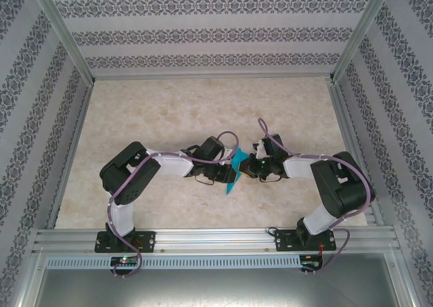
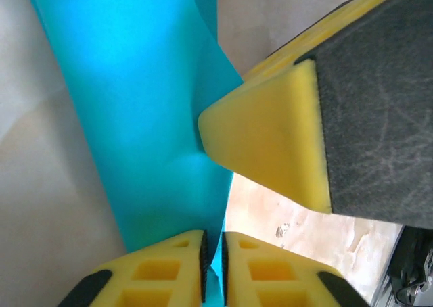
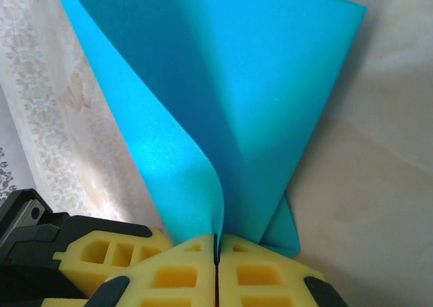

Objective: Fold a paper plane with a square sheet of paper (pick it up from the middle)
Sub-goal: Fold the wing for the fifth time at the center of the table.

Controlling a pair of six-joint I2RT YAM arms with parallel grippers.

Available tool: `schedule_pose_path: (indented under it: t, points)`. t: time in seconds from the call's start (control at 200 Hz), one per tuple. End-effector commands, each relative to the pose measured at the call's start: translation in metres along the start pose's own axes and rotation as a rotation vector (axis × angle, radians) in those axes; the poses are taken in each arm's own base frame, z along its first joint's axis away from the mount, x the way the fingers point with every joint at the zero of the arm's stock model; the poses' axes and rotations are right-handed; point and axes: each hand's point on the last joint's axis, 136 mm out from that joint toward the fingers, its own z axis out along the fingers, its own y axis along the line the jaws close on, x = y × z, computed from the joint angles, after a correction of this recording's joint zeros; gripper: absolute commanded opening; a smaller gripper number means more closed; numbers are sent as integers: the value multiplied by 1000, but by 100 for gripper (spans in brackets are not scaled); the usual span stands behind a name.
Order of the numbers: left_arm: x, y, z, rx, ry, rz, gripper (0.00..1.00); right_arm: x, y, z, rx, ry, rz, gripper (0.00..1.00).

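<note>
Top view: both arms reach in over the table (image 1: 169, 111) and meet just right of frame centre. The paper (image 1: 233, 174) stands on edge between the two claws, a narrow teal strip running from upper right to lower left. The left gripper (image 1: 225, 175) is on its left side and the right gripper (image 1: 245, 168) on its right, both touching it.

Right wrist view: the right gripper (image 3: 216, 241) is clenched, its yellow pads (image 3: 169, 266) pressed together at bottom centre. The paper (image 3: 257, 84) comes up out of the seam. One layer curls up and left, and a flat layer with a sharp corner spreads to the upper right.

Left wrist view: the left gripper (image 2: 213, 246) is at bottom centre, its pads (image 2: 179, 270) a thin slit apart. An edge of the paper (image 2: 135, 117) sits in the slit. Cannot tell whether the pads pinch it. The paper runs up the left half of the frame. A yellow-tipped finger (image 2: 270, 145) of the right claw enters from the upper right, its tip against the paper.
</note>
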Motion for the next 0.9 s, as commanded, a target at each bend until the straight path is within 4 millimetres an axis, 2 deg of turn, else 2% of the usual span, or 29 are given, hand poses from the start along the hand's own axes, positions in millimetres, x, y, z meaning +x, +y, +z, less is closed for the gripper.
schedule_pose_path:
  t: [0.0, 0.185, 0.365, 0.45, 0.724, 0.899]
  points:
    - [5, -1, -9, -46, 24, 12, 22, -5, -1, 0, 10, -4, -19, 5]
    - [-2, -11, -25, -57, -5, 33, 31, -5, -1, 0, 13, -6, -26, 1]
    - [6, -8, -39, -137, -30, 44, 34, -3, -5, 1, 21, -1, -32, 0]
    - [15, -11, -38, -169, -28, 65, 34, -2, -7, 1, 26, -1, -31, 0]
    - [31, -3, -39, -371, -23, 141, 34, -1, -12, 4, 37, 7, -24, 0]
    - [38, -3, -31, -381, -3, 147, 34, -2, -12, 4, 37, 6, -24, 0]
